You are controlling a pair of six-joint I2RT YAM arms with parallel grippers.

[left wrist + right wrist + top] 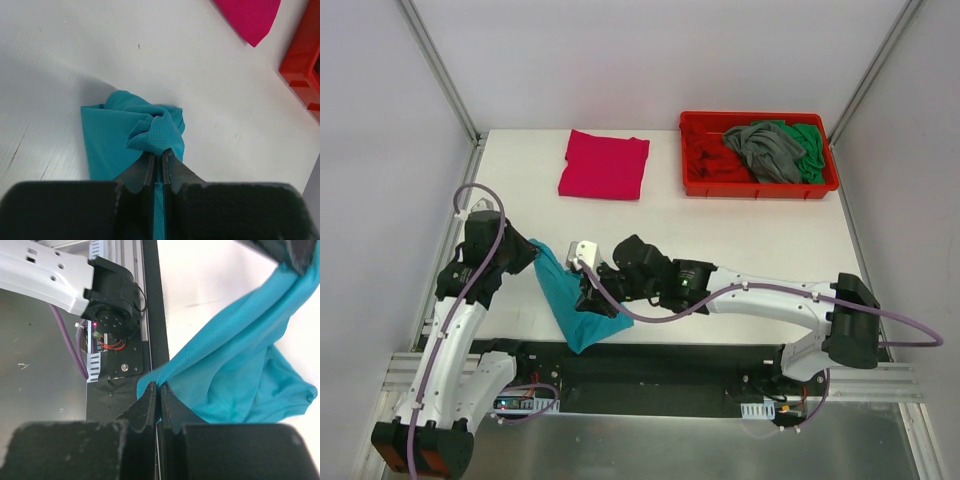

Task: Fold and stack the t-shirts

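Observation:
The teal-blue t-shirt (572, 305) hangs bunched between both grippers at the near-left of the white table (750, 260), its lower end over the table's front edge. My left gripper (528, 252) is shut on its upper corner; in the left wrist view the jaws (157, 156) pinch a wad of the teal cloth (112, 135). My right gripper (590, 292) is shut on a lower edge; in the right wrist view the jaws (160, 388) clamp the cloth (240, 365), which stretches up to the left gripper's fingers (295, 252). A folded magenta-pink t-shirt (605, 165) lies at the back.
A red tray (755, 187) at the back right holds a grey shirt (765, 150), a green shirt (810, 145) and a red shirt (705, 155), all crumpled. The black mounting rail (127, 365) and the left arm's base (50, 275) lie below the right gripper.

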